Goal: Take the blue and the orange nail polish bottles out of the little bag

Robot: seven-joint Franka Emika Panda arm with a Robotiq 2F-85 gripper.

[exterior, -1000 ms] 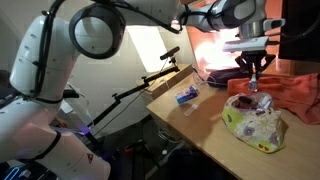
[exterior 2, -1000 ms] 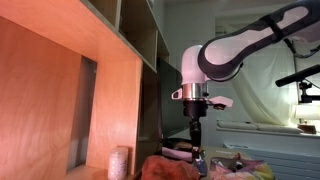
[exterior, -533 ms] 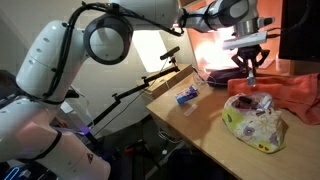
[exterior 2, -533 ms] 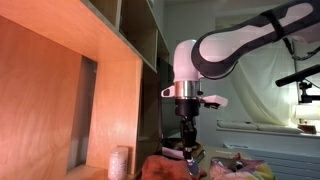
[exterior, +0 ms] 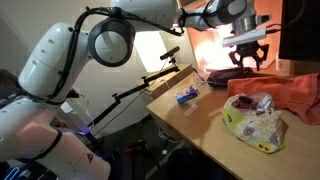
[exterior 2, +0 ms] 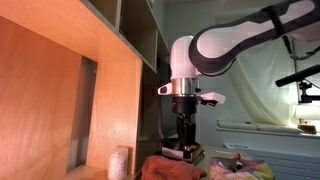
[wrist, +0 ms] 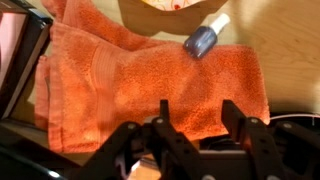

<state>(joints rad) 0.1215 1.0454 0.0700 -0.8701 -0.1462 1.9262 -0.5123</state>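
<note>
In the wrist view a blue nail polish bottle [wrist: 204, 40] with a white cap lies on its side on an orange towel [wrist: 130, 75], just below the bag's rim [wrist: 170, 5]. My gripper [wrist: 198, 106] is open and empty, hovering over the towel some way from the bottle. In both exterior views the gripper [exterior: 250, 58] [exterior 2: 187, 150] hangs above the towel [exterior: 295, 92], behind the small floral bag [exterior: 255, 120]. No orange bottle shows; dark items show in the bag's open top.
A blue packet [exterior: 187, 95] lies on the wooden table [exterior: 200, 125] near its left edge. A black object [wrist: 15, 55] borders the towel on the left in the wrist view. A wooden shelf unit [exterior 2: 100, 80] stands beside the arm.
My gripper has shifted a little sideways over the towel, at about the same height. The bag and the blue packet have not moved.
</note>
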